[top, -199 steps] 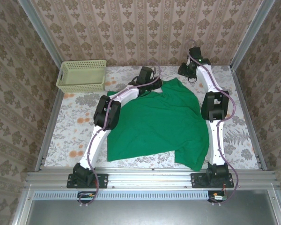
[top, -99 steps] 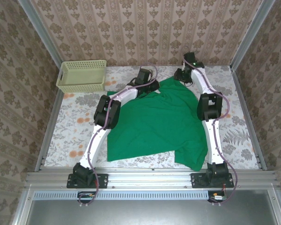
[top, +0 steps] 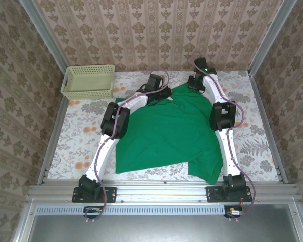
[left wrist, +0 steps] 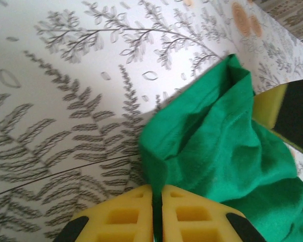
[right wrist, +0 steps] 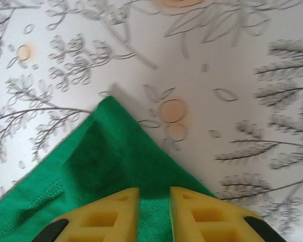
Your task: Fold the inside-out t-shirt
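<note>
The inside-out t-shirt (top: 166, 131) is bright green and lies spread over the middle of the flowered table, its near right corner folded over. My left gripper (top: 163, 94) is near the middle of the shirt's far edge. In the left wrist view its yellow fingers (left wrist: 157, 187) are shut on a raised fold of the green cloth (left wrist: 217, 151). My right gripper (top: 193, 83) is at the far right corner of the shirt. In the right wrist view its jaws (right wrist: 155, 190) stand a little apart over that pointed corner (right wrist: 106, 146), with cloth showing in the gap.
A pale yellow-green basket (top: 88, 80) stands at the far left corner of the table (top: 81, 136). Papered walls and metal rails close in the back and both sides. Bare tablecloth lies left and right of the shirt.
My right arm has come down at the shirt's far corner, and its jaws have narrowed. The left gripper has also come down.
</note>
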Robot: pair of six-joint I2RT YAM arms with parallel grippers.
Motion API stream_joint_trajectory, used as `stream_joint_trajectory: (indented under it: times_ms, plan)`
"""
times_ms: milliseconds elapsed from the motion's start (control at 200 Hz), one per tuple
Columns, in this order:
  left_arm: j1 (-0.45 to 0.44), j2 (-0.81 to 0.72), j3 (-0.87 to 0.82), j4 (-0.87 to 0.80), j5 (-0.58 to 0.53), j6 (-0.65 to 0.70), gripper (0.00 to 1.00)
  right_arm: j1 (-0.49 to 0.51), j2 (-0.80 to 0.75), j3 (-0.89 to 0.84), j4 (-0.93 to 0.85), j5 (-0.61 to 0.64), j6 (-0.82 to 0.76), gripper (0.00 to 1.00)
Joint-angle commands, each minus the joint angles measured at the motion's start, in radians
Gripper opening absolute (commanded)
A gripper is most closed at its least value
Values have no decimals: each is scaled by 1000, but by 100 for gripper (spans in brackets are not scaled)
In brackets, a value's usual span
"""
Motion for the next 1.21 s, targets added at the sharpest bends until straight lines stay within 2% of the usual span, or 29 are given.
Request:
stream_joint_trajectory:
  times_ms: [0,260,450,600,740,845,920,1075,1200]
  plan:
    - [24,-44,-47,-1,-3,-27,14,-25,14,22,-59,32,49,26]
    - [32,-80,-79,-19,-34,-7,27,-27,4,16,-56,17,38,25]
    - [6,-24,70,-100,-23,58,42,-23,-66,-58,-9,-11,-5,28]
    - [-26,74,270,-232,-39,92,43,-31,-116,-123,-7,44,18,30]
    - [-48,80,283,-186,-19,79,43,-57,-133,-190,14,18,59,30]
    - [-66,85,300,-153,5,84,42,-72,-136,-213,-34,58,103,29]
    - [-79,105,335,-147,32,84,42,-85,-177,-310,-15,47,146,27]
    - [-105,187,444,-205,67,68,43,-87,-336,-610,170,-20,183,27]
    - [-112,203,420,-251,63,54,42,-89,-439,-770,259,-17,193,28]
